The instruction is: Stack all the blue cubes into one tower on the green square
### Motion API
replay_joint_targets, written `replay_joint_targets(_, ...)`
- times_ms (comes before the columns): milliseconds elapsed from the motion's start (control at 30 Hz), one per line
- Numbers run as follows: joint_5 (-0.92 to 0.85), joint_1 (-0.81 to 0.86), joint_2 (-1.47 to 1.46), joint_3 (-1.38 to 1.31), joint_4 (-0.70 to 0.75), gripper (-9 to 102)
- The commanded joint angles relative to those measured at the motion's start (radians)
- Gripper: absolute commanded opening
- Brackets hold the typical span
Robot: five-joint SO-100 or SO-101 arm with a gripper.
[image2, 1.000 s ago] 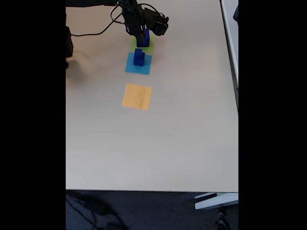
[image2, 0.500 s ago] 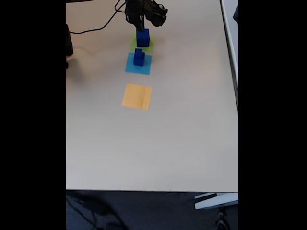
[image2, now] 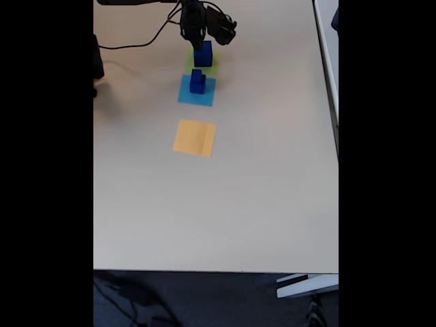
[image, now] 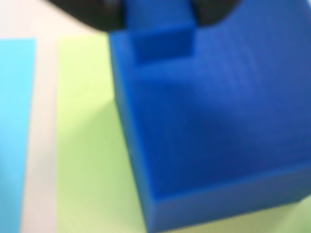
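Up top in the fixed view, the large blue cube (image2: 203,54) sits on the green square (image2: 201,66), the hand (image2: 197,39) just above it. Close up in the wrist view, a small blue cube (image: 158,29) appears pinched between dark fingers (image: 92,12), touching the large cube's top. Another blue cube (image2: 197,82) stands on the light-blue square (image2: 197,92).

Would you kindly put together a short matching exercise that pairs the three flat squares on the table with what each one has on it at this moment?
Things:
1. green square
2. light-blue square
3. orange square

States:
A. nothing rests on it
B. carries a large blue cube, right under the gripper
C. carries a short stack of smaller blue cubes

Pairs: 1-B, 2-C, 3-A
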Motion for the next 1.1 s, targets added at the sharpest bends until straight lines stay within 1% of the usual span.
replay_joint_targets(0, -0.014, -0.005, 0.005, -0.069, -0.012, 0)
replay_joint_targets(333, -0.049, -0.012, -0.048, -0.141, -0.003, 0)
replay_joint_targets(667, -0.037, -0.04, -0.066, -0.147, -0.003, 0)
replay_joint_targets(1067, -0.071, -0.029, -0.075, -0.146, -0.005, 0)
